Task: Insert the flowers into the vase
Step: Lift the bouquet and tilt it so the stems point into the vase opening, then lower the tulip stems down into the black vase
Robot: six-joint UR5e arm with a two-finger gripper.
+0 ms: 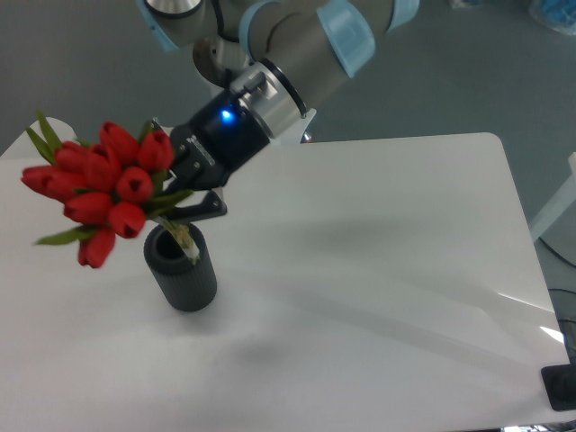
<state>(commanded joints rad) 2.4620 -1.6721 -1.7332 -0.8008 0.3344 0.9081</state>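
My gripper [184, 193] is shut on the flowers [94, 184], a tight bunch of red tulip buds with narrow green leaves. It holds them by the stems, tilted up and to the left. The pale stem ends [186, 245] hang just over the mouth of the vase [181, 268], a small black cylinder standing upright on the white table [378, 261]. I cannot tell whether the stem tips are inside the rim or just above it. The buds are well left of and above the vase.
The arm reaches down from the upper middle, with its base column [247, 99] behind the table's far edge. A white rounded object [27, 139] sits off the table's far left corner.
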